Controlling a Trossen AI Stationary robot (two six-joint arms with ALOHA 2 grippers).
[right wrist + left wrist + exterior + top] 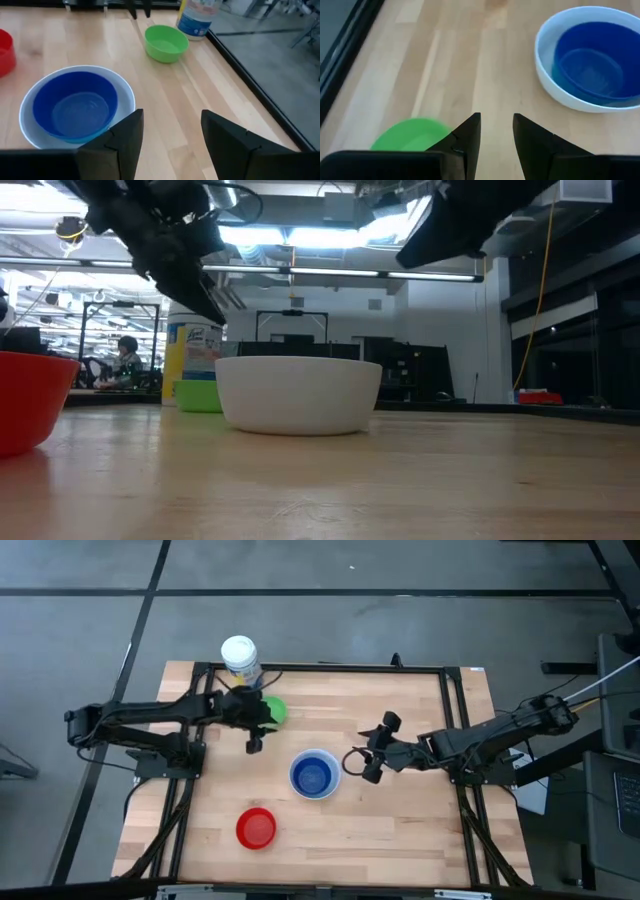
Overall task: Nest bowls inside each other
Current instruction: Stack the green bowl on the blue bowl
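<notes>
A white bowl (pixel 314 776) stands mid-table with a blue bowl (pixel 75 106) nested in it. A green bowl (pixel 275 710) rests on its base at the far left, by the canister, partly under my left arm. A red bowl (pixel 256 828) sits near the front edge. My left gripper (pixel 254 744) hangs open above the bare wood between the green and white bowls, and its fingers (pixel 470 135) hold nothing. My right gripper (pixel 362 755) stands open just right of the white bowl, above the table, with nothing between its fingers (pixel 127 137).
A white-lidded canister (pixel 240 658) with a blue-yellow label stands at the far left edge, right behind the green bowl (pixel 166 43). A dark frame rail (pixel 452 720) runs around the tabletop. Bare wood lies to the right of the white bowl and along the front.
</notes>
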